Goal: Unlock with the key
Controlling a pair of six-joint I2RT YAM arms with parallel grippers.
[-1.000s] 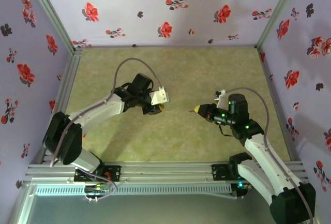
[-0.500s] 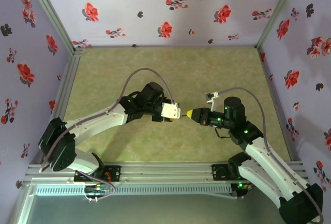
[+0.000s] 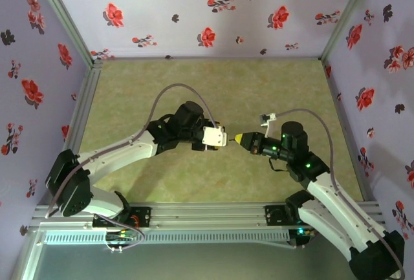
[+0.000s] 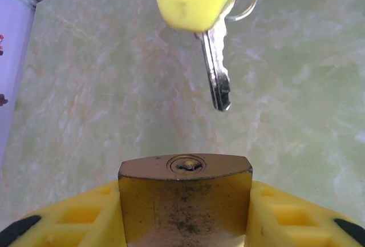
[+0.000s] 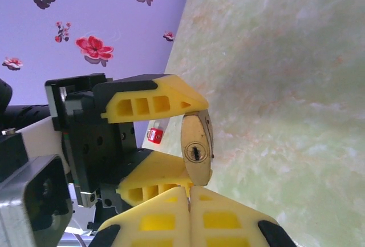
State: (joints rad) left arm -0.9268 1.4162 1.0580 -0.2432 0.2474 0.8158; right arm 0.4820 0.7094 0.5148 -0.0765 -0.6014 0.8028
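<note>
Brass-yellow on the padlock (image 4: 185, 201), flecked with dark specks. Gleaming silver-grey on the key (image 4: 217, 76). Bright yellow on the fingers (image 4: 74, 218), with black patches. Pale green marbling, veined cream and pink, across the table (image 3: 272, 86). Lilac on the walls (image 3: 213, 15), scattered with red and dark flowers. White and black on the arms (image 3: 123, 152). And a spot of red: the tag (image 5: 155, 135).

We see a robot-testing enclosure, seemingly a lab rig: lilac walls (image 3: 194, 8) printed with red flowers box in a green marbled tabletop (image 3: 259, 86), with aluminium rails (image 3: 207, 214) carrying the left arm (image 3: 116, 154) and right arm (image 3: 330, 196).
</note>
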